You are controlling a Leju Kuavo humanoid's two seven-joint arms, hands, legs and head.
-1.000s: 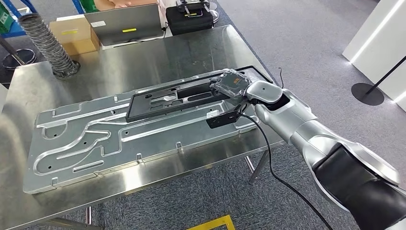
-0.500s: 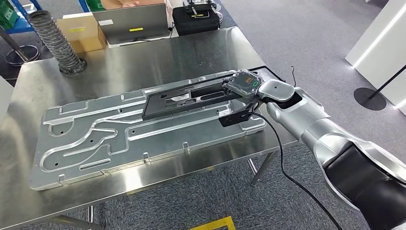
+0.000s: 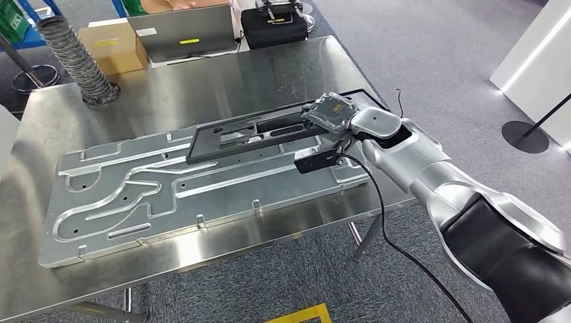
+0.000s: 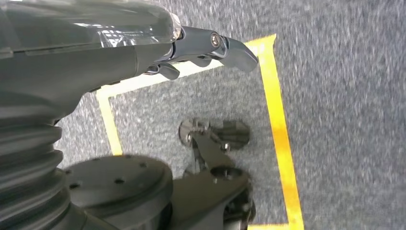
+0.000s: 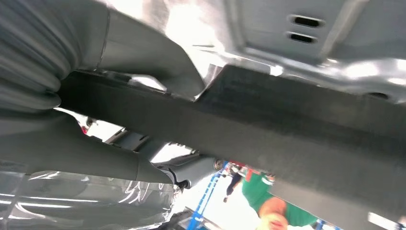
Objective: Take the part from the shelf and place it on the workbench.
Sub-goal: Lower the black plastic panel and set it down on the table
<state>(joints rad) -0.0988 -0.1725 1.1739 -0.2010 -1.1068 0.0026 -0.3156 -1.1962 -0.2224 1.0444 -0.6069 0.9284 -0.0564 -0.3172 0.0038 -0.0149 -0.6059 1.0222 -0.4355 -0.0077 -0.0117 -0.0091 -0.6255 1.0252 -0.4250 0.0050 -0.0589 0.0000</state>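
Observation:
A long black frame-like part point(image 3: 249, 134) lies across the big grooved aluminium plate point(image 3: 135, 195) on the steel workbench point(image 3: 202, 74). My right hand point(image 3: 330, 113) grips the part's right end, near the plate's far right corner. In the right wrist view the part point(image 5: 297, 129) runs as a dark bar past my thumb point(image 5: 143, 52), just over the plate. My left hand point(image 4: 201, 45) hangs above the carpet with its fingers apart and nothing in them.
A ribbed hose point(image 3: 74, 57), a cardboard box point(image 3: 111, 44), a grey laptop point(image 3: 182, 30) and a black case point(image 3: 273, 27) stand along the bench's far edge. A black cable point(image 3: 384, 215) trails from my right wrist. A stanchion base point(image 3: 525, 134) stands at the right.
The view swayed slightly left. My right hand keeps its grip on the part's right end, at about the same spot on the plate.

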